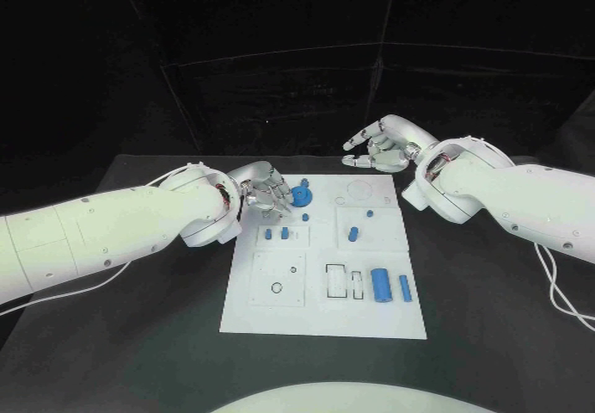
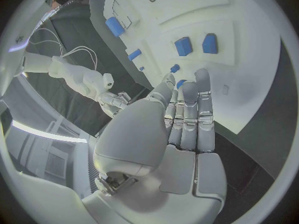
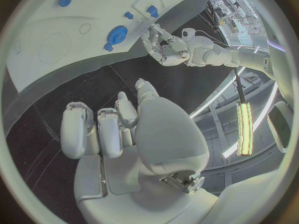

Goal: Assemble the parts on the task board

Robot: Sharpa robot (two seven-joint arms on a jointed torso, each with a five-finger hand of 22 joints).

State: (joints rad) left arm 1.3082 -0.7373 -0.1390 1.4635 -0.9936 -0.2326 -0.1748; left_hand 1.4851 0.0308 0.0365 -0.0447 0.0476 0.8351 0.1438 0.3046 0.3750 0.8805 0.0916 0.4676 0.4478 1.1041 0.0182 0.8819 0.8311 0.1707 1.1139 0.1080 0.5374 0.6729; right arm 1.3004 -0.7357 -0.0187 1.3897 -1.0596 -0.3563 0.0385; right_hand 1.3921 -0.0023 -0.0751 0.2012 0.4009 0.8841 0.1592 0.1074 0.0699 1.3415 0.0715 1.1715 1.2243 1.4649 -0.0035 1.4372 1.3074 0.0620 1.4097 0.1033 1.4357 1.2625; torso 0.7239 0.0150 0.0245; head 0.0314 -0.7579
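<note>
The white task board (image 1: 322, 297) lies in the middle of the table with several blue parts on it. My left hand (image 1: 266, 193) hovers at the board's far left corner, fingers stretched out side by side (image 2: 187, 119), holding nothing. Its fingertips reach right up to a blue gear-like part (image 1: 302, 200) (image 3: 116, 35); I cannot tell whether they touch it. A small blue peg (image 1: 305, 182) stands just beyond the gear. My right hand (image 1: 378, 148) (image 3: 118, 129) hangs past the board's far edge over bare table, fingers loosely bent and apart, nothing in it.
Two blue cylinders (image 1: 381, 286) lie side by side near the board's right front. Small blue pieces (image 1: 353, 233) sit in the board's middle squares, seen also as blue blocks (image 2: 182, 46). Black table (image 1: 149, 344) surrounds the board.
</note>
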